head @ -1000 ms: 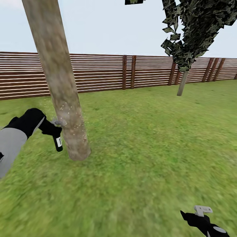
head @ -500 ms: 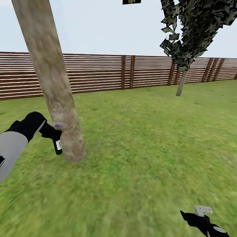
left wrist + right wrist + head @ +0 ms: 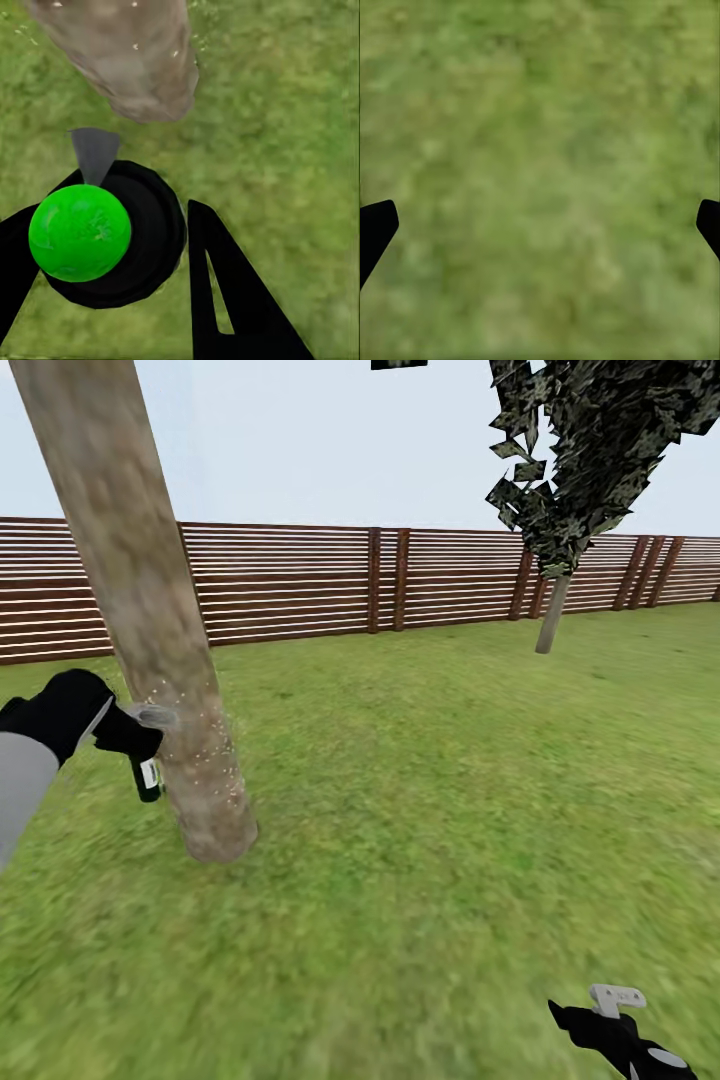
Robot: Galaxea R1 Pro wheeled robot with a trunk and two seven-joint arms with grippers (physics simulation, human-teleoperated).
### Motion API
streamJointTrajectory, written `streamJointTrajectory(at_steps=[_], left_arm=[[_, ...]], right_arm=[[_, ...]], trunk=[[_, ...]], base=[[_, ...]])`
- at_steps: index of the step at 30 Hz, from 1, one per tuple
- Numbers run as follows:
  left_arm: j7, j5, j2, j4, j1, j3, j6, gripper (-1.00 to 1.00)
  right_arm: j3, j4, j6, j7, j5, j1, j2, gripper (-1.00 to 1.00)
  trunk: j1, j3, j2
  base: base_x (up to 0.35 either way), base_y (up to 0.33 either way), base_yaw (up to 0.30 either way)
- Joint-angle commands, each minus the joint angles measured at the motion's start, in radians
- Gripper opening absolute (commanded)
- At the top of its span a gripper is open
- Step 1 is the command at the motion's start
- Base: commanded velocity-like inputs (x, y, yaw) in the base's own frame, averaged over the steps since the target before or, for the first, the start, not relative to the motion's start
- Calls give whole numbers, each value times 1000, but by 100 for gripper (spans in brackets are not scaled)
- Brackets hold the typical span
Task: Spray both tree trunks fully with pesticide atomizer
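place: garden | grass lawn (image 3: 450, 780) | slatted wooden fence (image 3: 300, 585) | tree trunk (image 3: 150, 620) | likely backyard

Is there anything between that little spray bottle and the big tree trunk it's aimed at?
Nothing visible. The left end effector holds the pesticide atomizer right beside the tree trunk, with only white pesticide specks in the gap.

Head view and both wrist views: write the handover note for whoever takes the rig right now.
Left tool: shut on the pesticide atomizer, beside the near tree trunk.
Right tool: open, holding nothing, low over the grass.
Done: white pesticide specks dot the trunk's lower part.
Left: its upper part shows no specks; the second big tree is in view by the fence.
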Motion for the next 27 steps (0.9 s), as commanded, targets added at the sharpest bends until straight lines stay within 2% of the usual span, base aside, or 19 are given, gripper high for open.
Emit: streamJointTrajectory(at_steps=[1, 4, 8, 13, 14, 16, 18, 20, 23, 27], left_arm=[[6, 1, 5, -1, 0, -1, 4, -100], [23, 3, 5, 6, 17, -2, 0, -100], [24, 6, 6, 7, 100, 0, -9, -100], [25, 7, 7, 11, 120, 4, -16, -100], [25, 7, 7, 10, 120, 16, -16, -100], [25, 6, 6, 2, 120, 69, -16, -100], [26, 5, 6, -3, 119, 103, -16, -100], [26, 4, 6, -18, 113, 110, -15, -100], [26, 0, 7, -91, 111, 111, -8, -100], [26, -3, 8, -98, 120, 111, -9, -100]], right_arm=[[-8, 0, -5, 7, 10, -1, 1, 100], [-8, 0, -5, 7, 10, -1, 1, 100], [-8, 0, -5, 7, 10, -1, 1, 100], [-8, 0, -5, 7, 10, -1, 1, 100], [-8, 0, -5, 7, 10, -1, 1, 100], [-8, 0, -5, 7, 10, -2, 1, 100], [-8, 0, -5, 7, 10, -2, 1, 100], [-8, 0, -5, 7, 10, -1, 1, 100], [-8, 0, -5, 7, 10, -1, 1, 100], [-8, 0, -5, 7, 10, -1, 0, 100]], trunk=[[0, -1, 0], [0, -1, 0], [0, -1, 0], [0, -1, 0], [0, -1, 0], [0, -1, 0], [0, -1, 0], [0, -1, 0], [0, -1, 0], [0, -1, 0]], base=[[0, 0, 0], [0, 0, 0], [0, 0, 0], [84, 1, 0], [301, 47, 0], [324, 95, 0], [171, 52, 0], [31, 9, 0], [8, 1, 0], [246, 91, 0]])
